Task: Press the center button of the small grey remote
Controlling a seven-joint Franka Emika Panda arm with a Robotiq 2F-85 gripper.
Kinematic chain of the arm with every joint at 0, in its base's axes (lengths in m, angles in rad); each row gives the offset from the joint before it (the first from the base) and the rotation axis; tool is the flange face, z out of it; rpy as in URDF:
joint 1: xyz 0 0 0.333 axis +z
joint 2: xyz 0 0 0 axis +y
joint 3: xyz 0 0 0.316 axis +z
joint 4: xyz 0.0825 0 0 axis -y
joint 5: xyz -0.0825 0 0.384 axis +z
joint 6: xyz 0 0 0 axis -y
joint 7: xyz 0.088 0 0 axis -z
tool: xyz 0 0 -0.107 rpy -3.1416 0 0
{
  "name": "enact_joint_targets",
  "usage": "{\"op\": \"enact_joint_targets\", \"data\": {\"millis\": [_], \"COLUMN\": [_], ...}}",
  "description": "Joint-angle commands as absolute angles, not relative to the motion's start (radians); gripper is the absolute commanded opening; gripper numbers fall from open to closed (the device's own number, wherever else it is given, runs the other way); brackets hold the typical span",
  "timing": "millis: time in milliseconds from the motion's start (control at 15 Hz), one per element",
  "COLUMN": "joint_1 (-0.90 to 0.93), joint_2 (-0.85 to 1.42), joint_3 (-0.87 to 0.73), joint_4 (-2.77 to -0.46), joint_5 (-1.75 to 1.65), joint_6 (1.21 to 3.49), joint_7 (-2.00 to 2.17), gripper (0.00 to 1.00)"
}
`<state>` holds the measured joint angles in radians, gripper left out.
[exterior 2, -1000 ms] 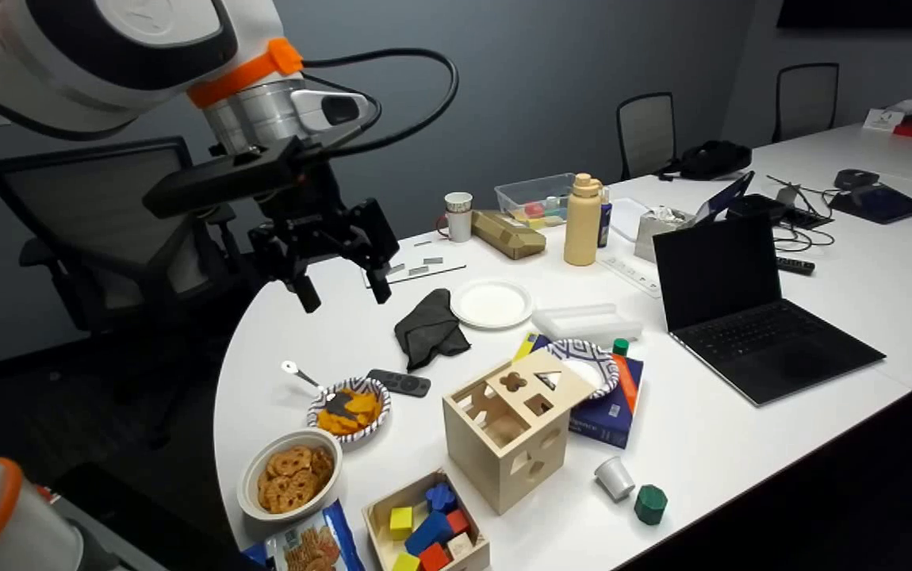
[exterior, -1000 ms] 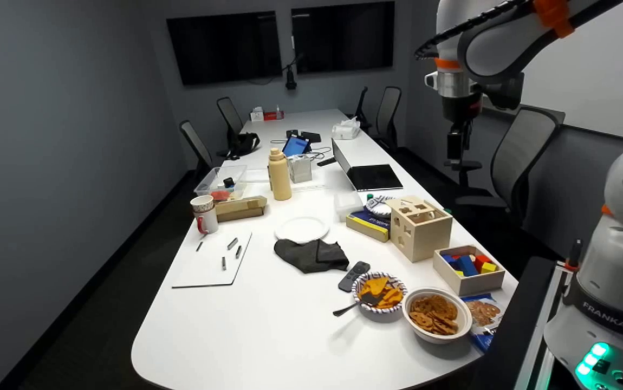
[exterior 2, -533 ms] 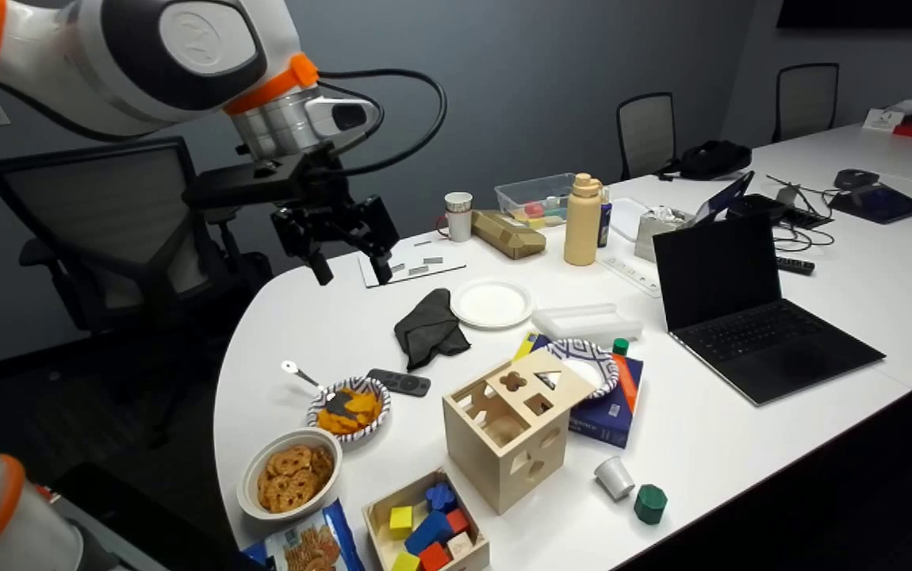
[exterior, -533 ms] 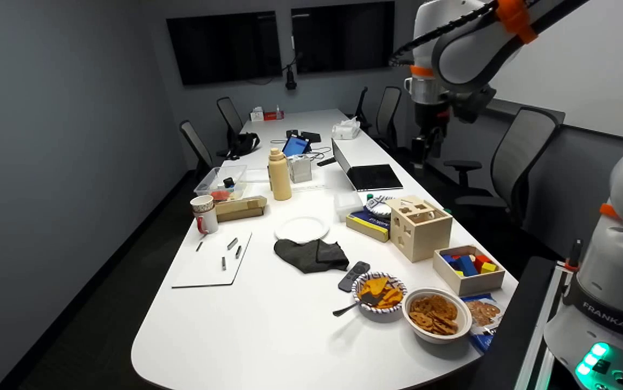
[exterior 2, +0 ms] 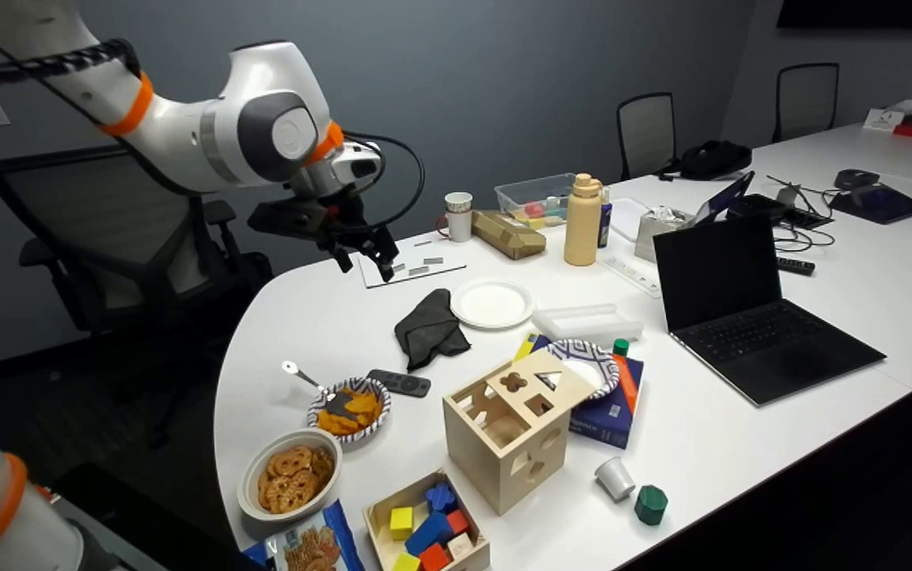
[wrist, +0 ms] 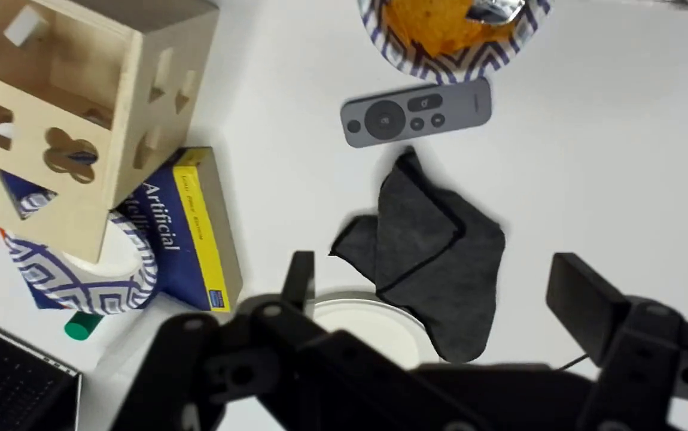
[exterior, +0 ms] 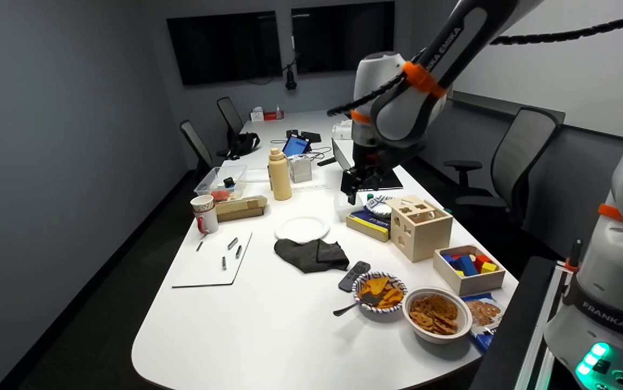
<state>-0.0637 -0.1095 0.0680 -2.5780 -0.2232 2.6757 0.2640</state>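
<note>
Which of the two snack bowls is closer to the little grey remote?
The zigzag-patterned bowl of orange chips, right beside the remote; the plain bowl of brown snacks stands farther off.

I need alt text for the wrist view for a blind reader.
A small grey remote lies near top center on a white table, beside a patterned bowl of orange chips. Below, an open gripper frames a dark grey cloth and part of a white plate. At left are a wooden shape sorter and blue book reading "Artificial".

The remote (wrist: 416, 112) looks matt plastic, the shape box (exterior: 426, 235) smooth wood.
</note>
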Motion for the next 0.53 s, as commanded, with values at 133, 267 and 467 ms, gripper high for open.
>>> {"op": "enact_joint_targets", "data": {"millis": [133, 267, 467], "joint_1": [-0.037, -0.011, -0.012], "joint_2": [0.242, 0.316, 0.409], "joint_3": [-0.001, -0.039, -0.041], "joint_4": [-2.392, -2.36, -2.311], "joint_5": [-0.223, -0.179, -0.054], "joint_6": [2.808, 2.834, 2.861], "joint_7": [0.433, 0.443, 0.394], "gripper": [0.75, 0.66, 0.42]}}
